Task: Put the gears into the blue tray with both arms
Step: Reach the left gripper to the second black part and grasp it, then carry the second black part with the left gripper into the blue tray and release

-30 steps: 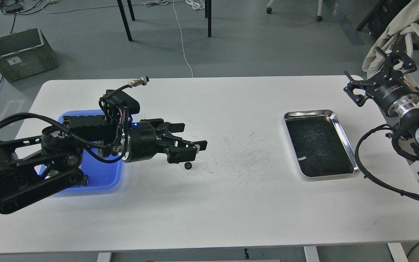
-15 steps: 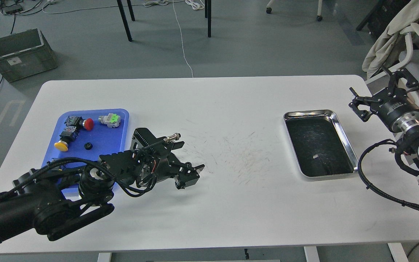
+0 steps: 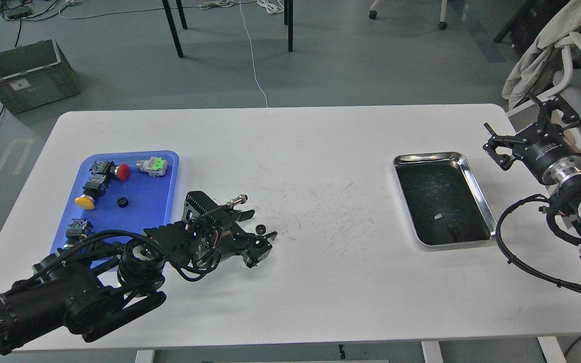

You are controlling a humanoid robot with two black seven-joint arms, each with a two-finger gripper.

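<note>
One tiny black toothed gear (image 3: 122, 202) lies in the bright-blue plastic tray (image 3: 165, 201); the other gear (image 3: 259, 230) sits between the left gripper's (image 3: 263, 243) parted fingers, ungrasped. The right gripper (image 3: 497, 149), far right, is spread.

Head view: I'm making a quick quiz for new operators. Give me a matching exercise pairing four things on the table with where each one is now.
Things:
1. gear by the left claw
2. second gear
3. steel tray
4. red-capped push-button

Places:
A. right part of the table, nothing but scuffs inside
B. on the bare white table, just right of the blue tray
C. near the middle of the blue tray
D. far end of the blue tray

Pairs: 1-B, 2-C, 3-A, 4-D
</note>
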